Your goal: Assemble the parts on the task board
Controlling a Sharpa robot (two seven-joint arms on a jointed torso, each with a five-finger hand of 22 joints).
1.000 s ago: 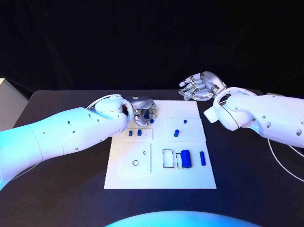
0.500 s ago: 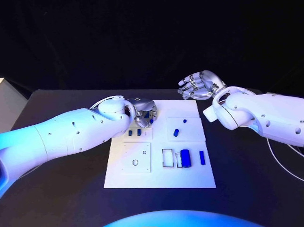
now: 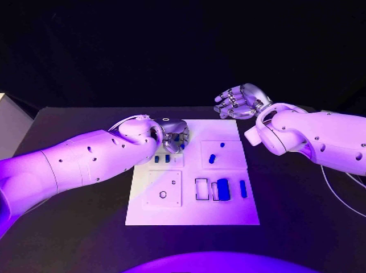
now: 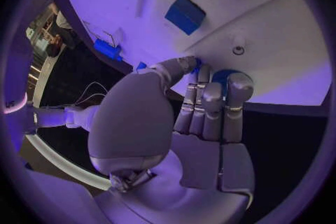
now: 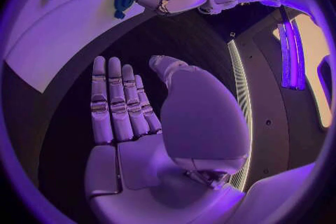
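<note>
From the left, my left hand (image 3: 173, 135) sits at the far left corner of the task board (image 3: 150, 216), fingers curled down around a round blue part (image 4: 225, 77). In the left wrist view the fingertips (image 4: 238, 85) close against that part at the board's edge, so I take it as held, though I cannot tell whether it is lifted or resting on the plate.

Just nearer me are two small blue pegs (image 3: 161, 160) on their tile, and below them a square plate with an oval hole (image 3: 162, 194), which looks open. Toward the middle, an empty rectangular frame (image 3: 201, 189) stands just beside a large blue block (image 3: 223, 189), with a thin blue bar (image 3: 243, 189) to its right. Above these, a blue oblong piece (image 3: 212, 158) and a small blue stud (image 3: 222, 145) lie on another tile.

My right hand (image 3: 241, 103) hovers off the board's far right corner, over the black table (image 3: 68, 122), fingers apart and holding nothing.

I judge the step to be securing the round part. I would firm the grip before raising it, lift straight up to avoid dragging on the corner, and hold the right hand clear until the left commits to a socket.
</note>
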